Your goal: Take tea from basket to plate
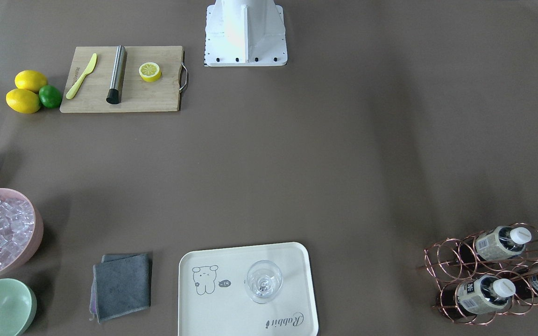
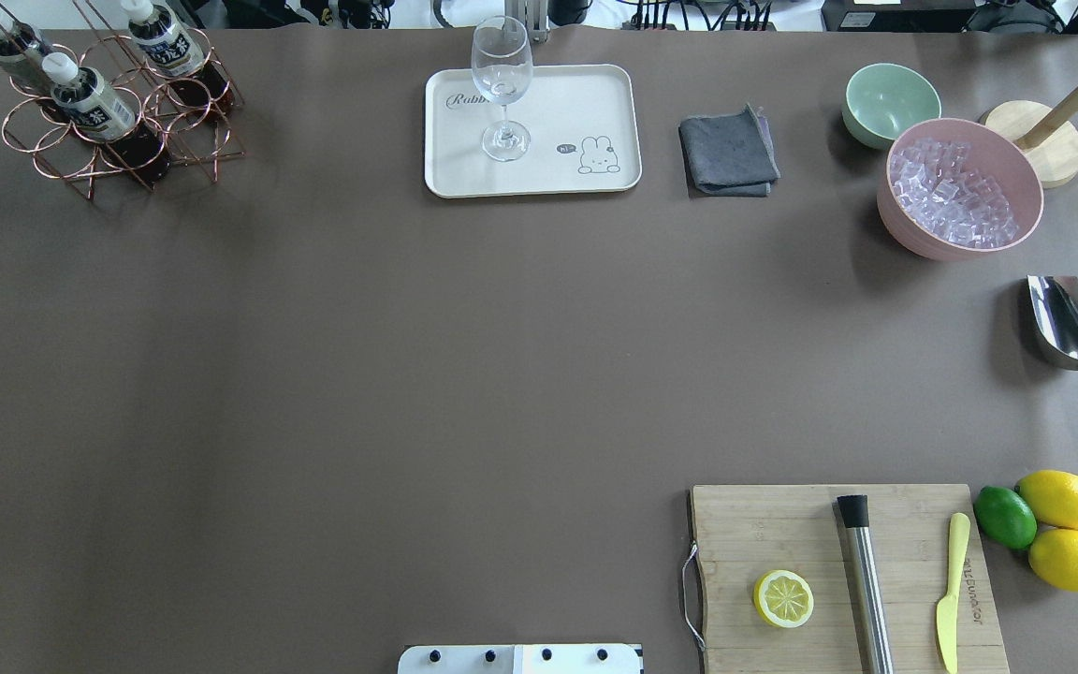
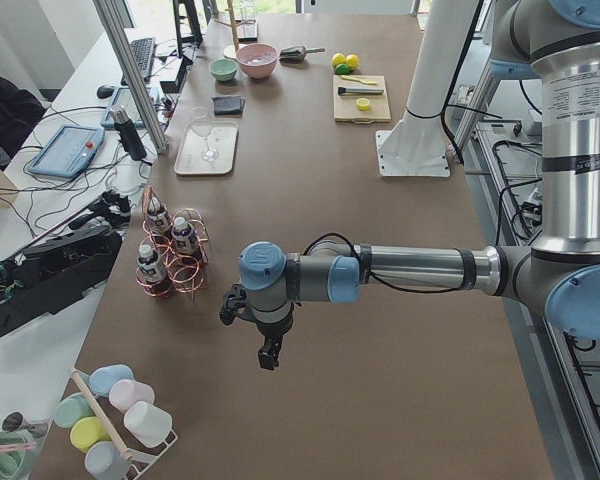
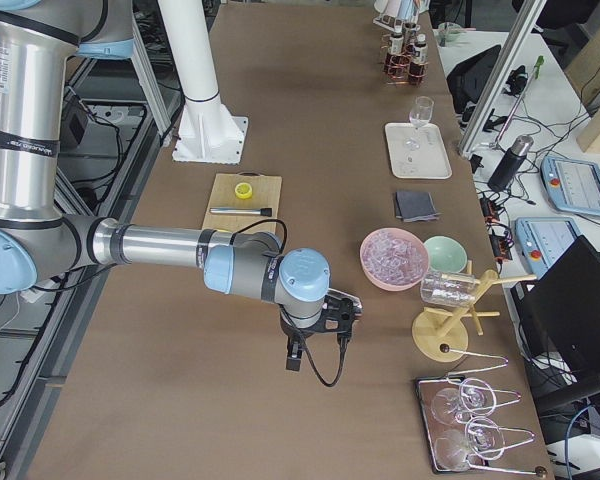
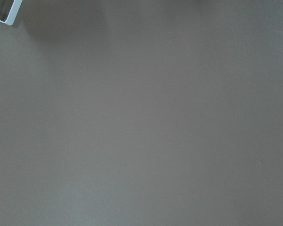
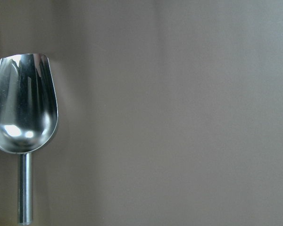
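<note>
Three tea bottles with white caps lie in the copper wire basket point(image 1: 442, 261) at the table's far left corner; the closest to the plate is one tea bottle point(image 1: 484, 295). The bottles point(image 2: 90, 98) and basket point(image 2: 34, 154) also show in the overhead view. The cream plate point(image 1: 231, 317) point(image 2: 539, 178) holds a wine glass point(image 1: 263, 281). My left gripper point(image 3: 268, 355) hangs over bare table, short of the basket point(image 3: 175, 265); I cannot tell if it is open. My right gripper point(image 4: 315, 350) hangs near the table's right end; I cannot tell its state either.
A wooden cutting board point(image 2: 764, 524) with a lemon half point(image 2: 783, 598), steel muddler point(image 2: 866, 580) and yellow knife point(image 2: 949, 590) lies near the robot's right. Lemons and a lime point(image 2: 1005, 516), a pink ice bowl point(image 2: 904, 220), green bowl point(image 2: 890, 98), grey cloth point(image 2: 728, 150) and steel scoop point(image 6: 23, 113) stand around.
</note>
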